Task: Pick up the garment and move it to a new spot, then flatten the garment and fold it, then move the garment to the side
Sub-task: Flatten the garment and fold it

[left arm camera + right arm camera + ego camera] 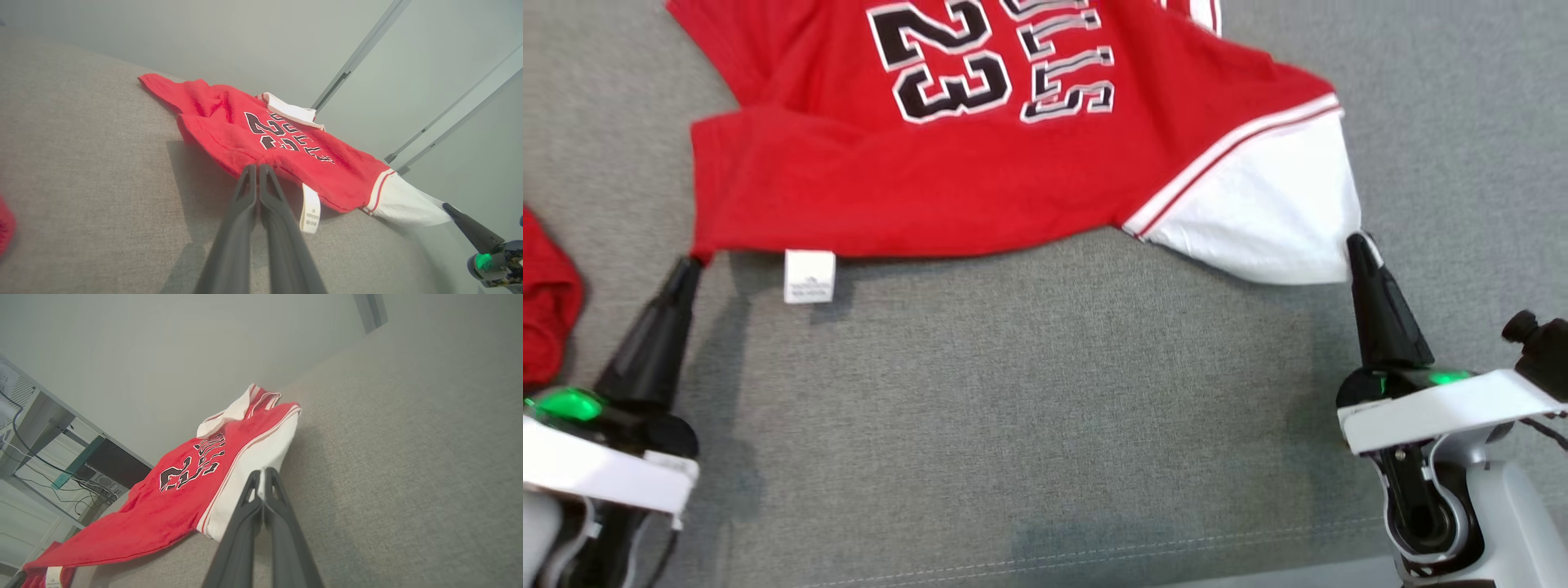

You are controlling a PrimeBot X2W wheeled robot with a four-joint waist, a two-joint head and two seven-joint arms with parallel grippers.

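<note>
Head view: left fingers pinch a corner of the red jersey, right fingers pinch its white panel.

Assessment: a lab or test workroom, not a home. Far left of my right gripper stands a pale desk frame with loose cables and a dark computer case beside it. Ahead of my left gripper, bare metal rails cross a plain pale wall. Under both grippers lies a grey fabric-covered work surface.
</note>
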